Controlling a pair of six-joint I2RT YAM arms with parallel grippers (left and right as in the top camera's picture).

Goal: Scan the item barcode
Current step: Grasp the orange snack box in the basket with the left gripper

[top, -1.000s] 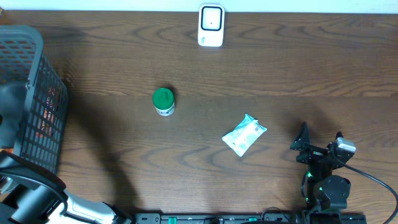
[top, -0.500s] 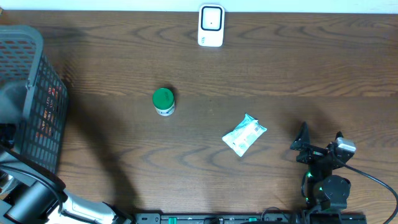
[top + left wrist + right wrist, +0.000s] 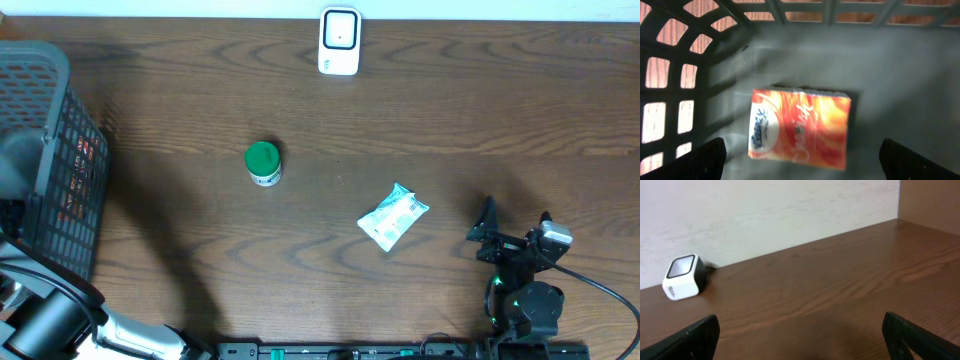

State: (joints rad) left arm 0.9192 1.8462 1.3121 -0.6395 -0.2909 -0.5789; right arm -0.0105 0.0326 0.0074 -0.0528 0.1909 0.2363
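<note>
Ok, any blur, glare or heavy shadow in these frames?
Left wrist: soft and blurred, the orange tissue pack smeared, the basket floor dim. Right wrist: evenly lit, scanner sharp. Overhead: sharp, no glare, a broad shadow across the table at lower left.

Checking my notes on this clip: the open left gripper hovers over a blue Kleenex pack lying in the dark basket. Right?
Not quite. The Kleenex pack is orange, not blue; the left wrist view shows it. Otherwise yes: the open left gripper hovers over it, and it lies in the dark basket.
</note>
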